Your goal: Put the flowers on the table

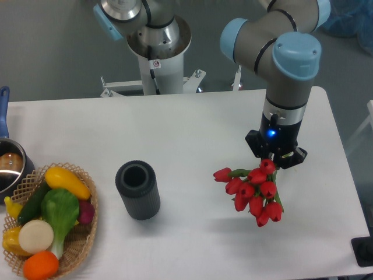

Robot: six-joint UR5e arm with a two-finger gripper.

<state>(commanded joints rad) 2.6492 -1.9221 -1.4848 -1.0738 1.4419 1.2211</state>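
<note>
The flowers [254, 189], a bunch of red tulips with green stems, hang by their stems from my gripper [275, 162], heads pointing toward the front left. The gripper points straight down and is shut on the stems at the bunch's upper right. The fingertips are mostly hidden by the wrist and the blooms. The bunch is over the right part of the white table [192, 128], and a soft shadow lies below it on the tabletop. Whether the lowest blooms touch the table, I cannot tell.
A dark ribbed cylindrical vase [138, 190] stands upright and empty left of the flowers. A wicker basket [81, 245] of toy vegetables sits at the front left corner. A pot [9, 166] with a blue handle is at the left edge. The robot base [157, 52] stands behind the table.
</note>
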